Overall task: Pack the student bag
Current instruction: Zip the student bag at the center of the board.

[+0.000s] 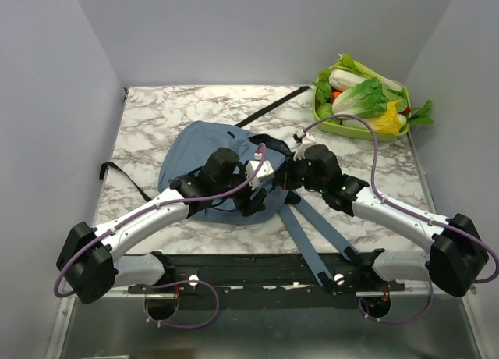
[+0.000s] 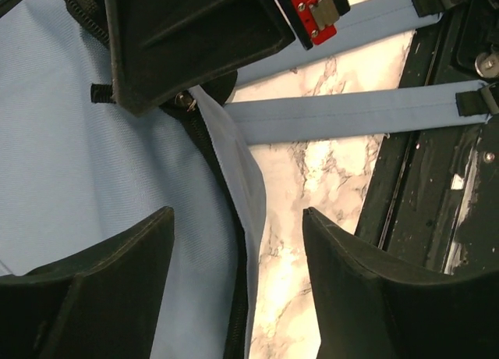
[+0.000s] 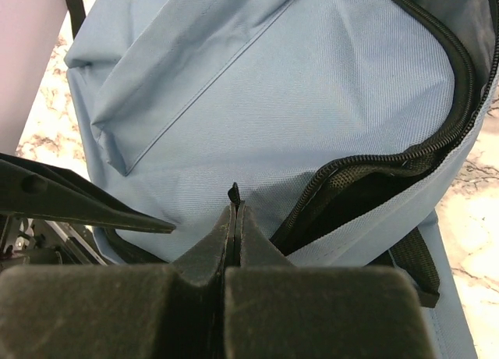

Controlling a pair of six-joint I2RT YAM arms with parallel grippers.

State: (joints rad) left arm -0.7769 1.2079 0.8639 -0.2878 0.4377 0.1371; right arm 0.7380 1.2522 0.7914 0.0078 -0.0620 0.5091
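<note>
Two claws meet low over the large soft dusty-blue fabric backpack [image 1: 195, 144], which lies flat on the white marble-pattern table [image 1: 148, 109] in the overhead view. The left claw [image 1: 256, 193] and the right claw [image 1: 290, 175] stand close to each other at one edge of the bag. The body of the bag spreads away from them, and its two long blue shoulder straps [image 1: 312, 234] run from beneath them toward the arm bases. Well beyond the right claw sits a green tray of leafy vegetables [image 1: 343, 129].

From the left wrist, the left claw's fingers stand wide apart with nothing between them. Under the gap lies the bag's blue fabric lip [image 2: 234, 152] with its black zipper line. The right claw's black body is just ahead.

From the right wrist, the right claw's fingers are pressed together. A small black tab [image 3: 233, 191] pokes out at their tips and seems to be pinched there. Just beyond them the zipper mouth [image 3: 351, 187] gapes a little.

I judge the bag to be limp and light. It will sag and fold, and the mouth will not stay open alone. The smooth panel gives a poor hold. The tab, the webbing or the lip beside the zipper are better places, so the left claw could take the lip below it.
</note>
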